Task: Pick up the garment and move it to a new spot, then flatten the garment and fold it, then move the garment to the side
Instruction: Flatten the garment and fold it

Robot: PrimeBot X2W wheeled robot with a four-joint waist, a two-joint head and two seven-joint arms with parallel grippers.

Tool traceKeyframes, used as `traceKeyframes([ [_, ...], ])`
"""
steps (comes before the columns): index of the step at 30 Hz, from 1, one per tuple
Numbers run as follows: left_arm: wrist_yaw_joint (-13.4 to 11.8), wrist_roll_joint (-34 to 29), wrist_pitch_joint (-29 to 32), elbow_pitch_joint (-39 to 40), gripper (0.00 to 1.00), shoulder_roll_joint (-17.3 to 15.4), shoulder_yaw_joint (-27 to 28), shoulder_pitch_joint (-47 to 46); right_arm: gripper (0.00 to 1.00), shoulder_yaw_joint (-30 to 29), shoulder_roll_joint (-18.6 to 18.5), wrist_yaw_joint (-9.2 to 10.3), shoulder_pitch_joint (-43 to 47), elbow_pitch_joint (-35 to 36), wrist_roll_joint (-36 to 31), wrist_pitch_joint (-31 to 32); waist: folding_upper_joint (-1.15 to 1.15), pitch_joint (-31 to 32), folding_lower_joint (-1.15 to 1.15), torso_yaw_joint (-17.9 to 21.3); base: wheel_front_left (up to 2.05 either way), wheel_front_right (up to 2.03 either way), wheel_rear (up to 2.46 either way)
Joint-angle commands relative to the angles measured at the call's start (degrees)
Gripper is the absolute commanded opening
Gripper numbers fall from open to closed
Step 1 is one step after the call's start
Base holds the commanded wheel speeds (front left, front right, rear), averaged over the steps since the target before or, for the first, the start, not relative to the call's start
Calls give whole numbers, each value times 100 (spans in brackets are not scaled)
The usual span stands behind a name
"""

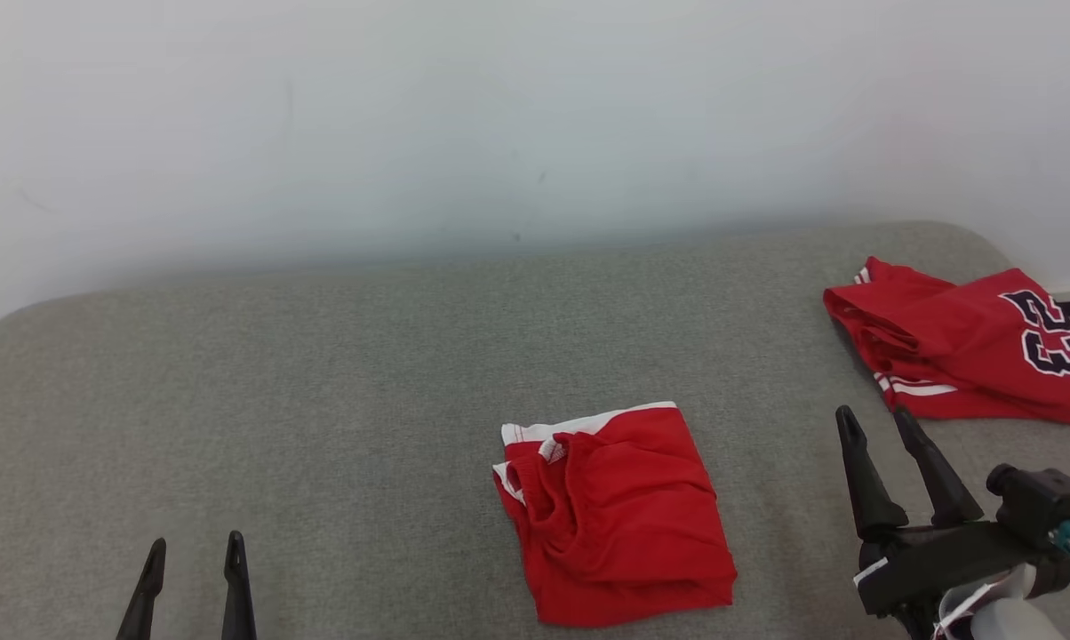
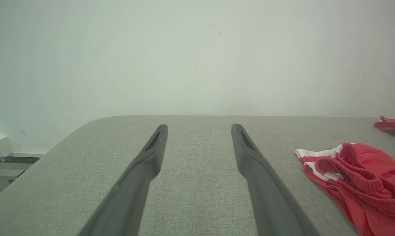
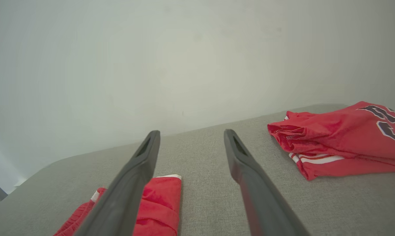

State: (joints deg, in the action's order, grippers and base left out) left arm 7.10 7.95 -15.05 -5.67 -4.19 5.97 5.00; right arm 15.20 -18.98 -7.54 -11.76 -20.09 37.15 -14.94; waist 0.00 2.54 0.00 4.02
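The right end effector (image 1: 873, 415) and left end effector (image 1: 195, 544), both spread and empty, flank the folded red garment (image 1: 615, 516) mid-front on the grey fabric surface (image 1: 322, 400), its long axis running roughly front-to-back, white-trimmed end toward the wall, with a numbered red jersey (image 1: 970, 347) far right.

The left gripper (image 1: 195, 539) sits low on the left, with its two dark fingers wide apart and pointing up. The right gripper (image 1: 873, 412) sits low on the right, its fingers wide apart too and leaning a bit left. Behind it are its dark wrist (image 1: 962, 551) and some pale forearm (image 1: 1006, 618).
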Motion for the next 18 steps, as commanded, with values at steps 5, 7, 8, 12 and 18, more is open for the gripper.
traceKeyframes([
  [5,28,-71,-16,10,100,-60,21,100,100,-341,239,15,498,495,-657,-26,0,-4,0,76,0,0,0],
  [7,34,-68,-16,-12,100,-78,1,104,100,-465,335,15,670,655,-822,-27,0,15,0,58,0,0,0],
  [8,37,-64,-16,-23,100,-85,-14,112,100,-520,379,15,755,732,-889,-27,0,25,0,45,0,0,0],
  [12,28,-25,-16,-84,100,-139,-97,166,100,-624,537,15,1071,967,-1191,-28,0,70,0,-20,0,0,0],
  [18,34,92,-16,-102,100,-231,-219,233,100,-559,654,15,1335,1012,-1466,-29,0,128,0,-115,0,0,0],
])
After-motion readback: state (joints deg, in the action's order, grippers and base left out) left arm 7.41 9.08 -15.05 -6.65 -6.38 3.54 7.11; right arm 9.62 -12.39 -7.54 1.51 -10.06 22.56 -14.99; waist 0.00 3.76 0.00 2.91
